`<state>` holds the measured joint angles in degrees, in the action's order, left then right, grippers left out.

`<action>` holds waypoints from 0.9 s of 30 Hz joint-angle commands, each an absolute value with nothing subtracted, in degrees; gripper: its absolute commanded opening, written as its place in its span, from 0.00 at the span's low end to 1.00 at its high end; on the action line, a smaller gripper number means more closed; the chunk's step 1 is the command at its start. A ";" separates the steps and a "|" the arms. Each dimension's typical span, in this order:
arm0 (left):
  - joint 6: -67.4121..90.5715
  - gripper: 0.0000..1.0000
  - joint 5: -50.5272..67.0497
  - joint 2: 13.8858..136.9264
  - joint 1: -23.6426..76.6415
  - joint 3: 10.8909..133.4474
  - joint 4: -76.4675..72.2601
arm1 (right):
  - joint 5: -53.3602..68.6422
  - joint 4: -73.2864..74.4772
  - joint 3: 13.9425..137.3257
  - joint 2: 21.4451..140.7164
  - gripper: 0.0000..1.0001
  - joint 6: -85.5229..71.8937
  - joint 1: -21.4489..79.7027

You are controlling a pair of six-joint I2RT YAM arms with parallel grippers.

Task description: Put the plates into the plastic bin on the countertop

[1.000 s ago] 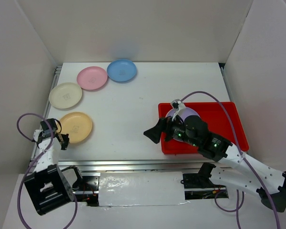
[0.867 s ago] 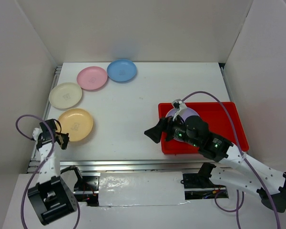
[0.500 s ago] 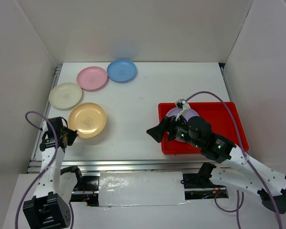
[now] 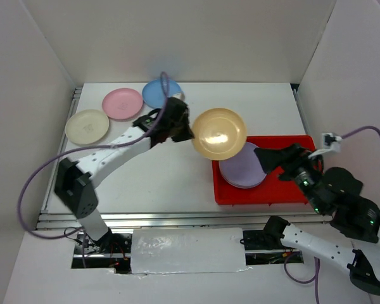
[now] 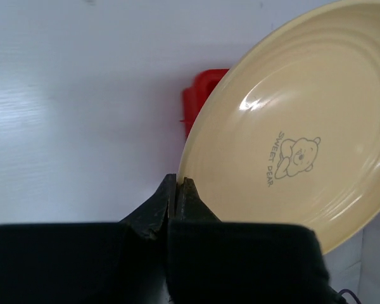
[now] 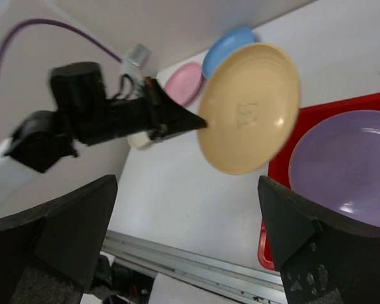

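My left gripper (image 4: 185,130) is shut on the rim of a yellow-orange plate (image 4: 219,133) and holds it tilted in the air over the far-left corner of the red bin (image 4: 304,140). The left wrist view shows both fingers pinching the plate's edge (image 5: 285,139), the gripper (image 5: 179,183) and a bin corner (image 5: 199,95) below. Purple plates (image 4: 240,170) lie stacked in the bin's left half. My right gripper (image 4: 280,158) is wide open and empty above the bin's middle. Its wrist view shows the gripper (image 6: 187,180), the held plate (image 6: 247,111), a purple plate (image 6: 348,171) and the bin (image 6: 342,106).
A cream plate (image 4: 87,126), a pink plate (image 4: 122,103) and a blue plate (image 4: 153,94), partly behind the left arm, lie at the back left of the white countertop (image 4: 158,177). White walls enclose it. A metal rail (image 4: 145,218) runs along the front edge.
My left arm carried the yellow-orange plate from the near-left of the countertop up and right to the bin's corner. My right arm drew back to the right, uncovering the purple plates.
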<state>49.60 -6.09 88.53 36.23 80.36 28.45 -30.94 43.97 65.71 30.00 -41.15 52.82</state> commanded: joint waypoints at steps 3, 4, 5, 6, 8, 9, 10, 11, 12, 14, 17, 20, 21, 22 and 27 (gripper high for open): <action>45.53 0.00 -6.59 107.82 44.55 98.59 30.76 | -39.02 54.83 70.92 25.85 1.00 -42.89 52.38; 45.53 0.00 -6.85 112.11 45.34 102.62 31.11 | -39.02 55.63 71.54 25.67 1.00 -42.89 52.56; 45.61 0.00 -7.03 114.15 46.22 105.09 31.90 | -39.11 56.42 71.80 25.58 1.00 -43.15 52.47; 45.53 0.00 -6.51 116.00 46.58 107.03 32.43 | -39.20 57.99 72.24 25.32 1.00 -43.33 52.47; 45.79 0.00 -6.15 120.49 47.19 111.96 33.57 | -39.37 58.97 72.42 25.05 1.00 -43.42 52.47; 45.79 0.00 -5.89 122.93 47.37 114.67 34.71 | -39.46 59.67 72.60 24.53 1.00 -43.42 52.47; 45.88 0.00 -6.06 124.00 47.46 115.74 34.72 | -39.38 59.94 72.68 24.09 1.00 -43.33 52.47; 46.05 0.00 -6.15 124.71 47.55 116.88 36.20 | -39.64 60.03 72.69 23.91 1.00 -43.42 52.56; 46.23 0.00 -6.07 125.41 47.55 117.59 36.82 | -39.55 60.03 72.77 23.38 1.00 -43.24 52.56; 46.32 0.22 -5.80 125.77 47.64 117.95 37.88 | -39.90 60.21 72.69 23.12 1.00 -43.07 52.65; 47.19 0.74 -10.27 120.69 49.30 113.31 36.13 | -40.25 60.03 72.60 23.03 1.00 -42.63 52.73; 47.72 0.99 -13.61 111.38 49.48 106.28 33.06 | -39.99 59.33 72.33 23.73 1.00 -41.93 52.82; 49.03 0.99 -15.02 105.96 49.13 102.69 32.96 | -39.82 59.07 72.07 23.82 1.00 -41.92 52.74; 50.00 0.99 -18.86 103.39 47.48 100.57 33.13 | -39.64 58.98 72.07 23.91 1.00 -41.75 52.82; 58.60 0.99 -17.93 87.93 32.37 81.44 32.34 | -37.97 56.34 69.62 24.26 1.00 -40.70 53.00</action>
<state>51.86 -14.22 94.74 42.41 89.10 32.49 -38.20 58.54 71.05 23.20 -41.93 52.64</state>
